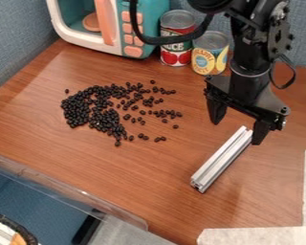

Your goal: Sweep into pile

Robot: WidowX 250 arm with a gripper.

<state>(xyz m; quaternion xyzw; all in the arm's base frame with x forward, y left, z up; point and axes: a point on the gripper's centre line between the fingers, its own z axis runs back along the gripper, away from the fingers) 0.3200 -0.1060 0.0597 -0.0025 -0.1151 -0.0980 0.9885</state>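
- Two fingers stand apart on my gripper point(236, 133), nothing clamped between them; the bar point(223, 159) lies slantwise on the table point(139, 174), its upper end just beside one fingertip.
- Closing from here, I could nudge or twist the bar rather than grip it, since I judge its end off-centre.
- The beans point(85, 110) lie left of it in the view, dense at the far side, scattered nearer the gripper; small and round, they could roll past the bar's ends or slip under it if I tilt it.
- A hard push could send some over the clear lip point(72, 189); a wide swing could knock the cans point(210, 62).
- Textures: glossy black beads; straight, grooved, silvery metal; streaked reddish-brown wood grain, probably slick; ribbed, rounded cans; smooth, transparent plastic at the edge.
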